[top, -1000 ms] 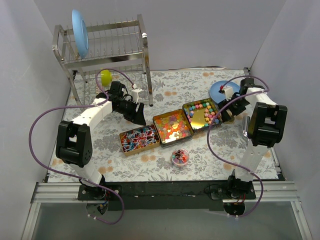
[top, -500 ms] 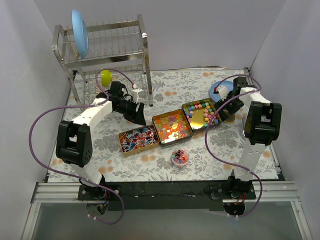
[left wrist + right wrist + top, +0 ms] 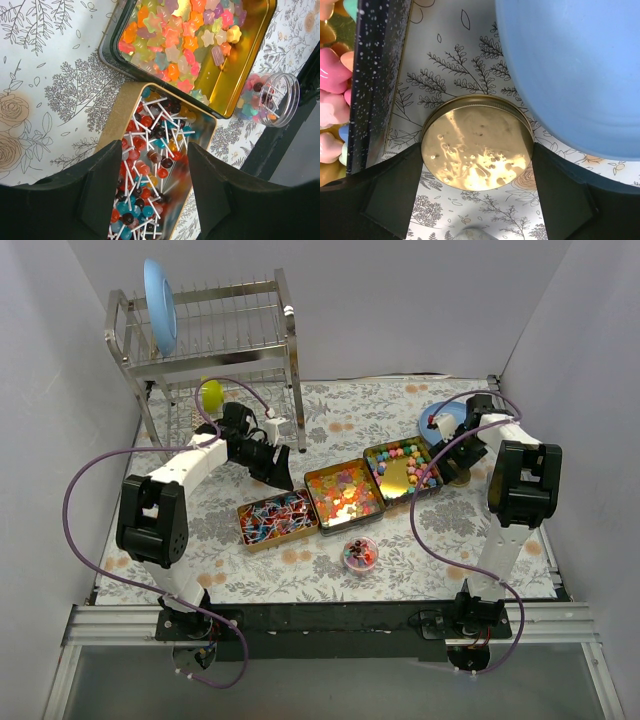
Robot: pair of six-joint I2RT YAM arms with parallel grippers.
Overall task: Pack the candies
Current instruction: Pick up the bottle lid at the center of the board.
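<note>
Top view: the candies (image 3: pixel 342 488) fill the mid and rt tins of three in a slanted row across the centre of the surface (image 3: pixel 200 530). A lollipop tin (image 3: pixel 273 521) sits at the left end and a small clear jar (image 3: pixel 360 555) nearer the near edge, w/ the left gripper (image 3: pixel 277 473) just behind the lollipop tin and the right gripper (image 3: pixel 455 465) by a flat blue plate (image 3: pixel 443 415) toward the far right corner. Left wrist: jaws apart, nothing between them, above the lollipop tin, star-shaped candies in the next tin beyond. Right wrist: jaws spread wide either side of a gold lid (image 3: pixel 477 145) lying flat betw. plate and rt tin's wall; can't tell if they touch it.
</note>
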